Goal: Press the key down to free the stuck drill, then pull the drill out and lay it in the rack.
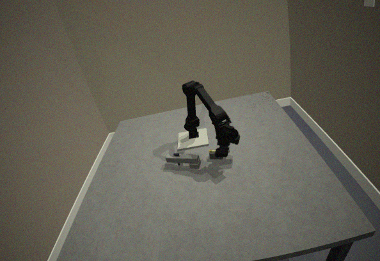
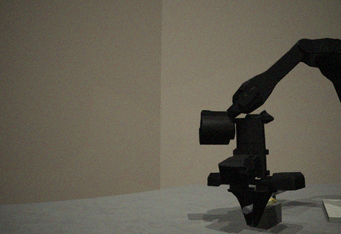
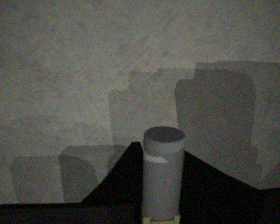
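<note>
My gripper [image 1: 221, 155] [image 2: 252, 224] [image 3: 149, 149] points down, low over the table, shut on a grey cylinder [image 2: 247, 209] [image 3: 162, 185] that looks like the drill. A flat round end of it shows between the fingers. A grey block [image 1: 215, 156] [image 2: 273, 216] stands right beside the fingers, with a yellow part [image 1: 212, 151] [image 2: 272, 200] on top, likely the key. Whether the cylinder still sits in the block is hidden by the fingers. A long grey piece [image 1: 187, 159] with dark parts lies left of the block in the top view, perhaps the rack.
The arm's pale base plate [image 1: 202, 142] [image 2: 334, 211] lies behind the grey pieces, on the grey table [image 1: 205, 212]. The arm arches over from it to the gripper. Shadows spread around the grey pieces.
</note>
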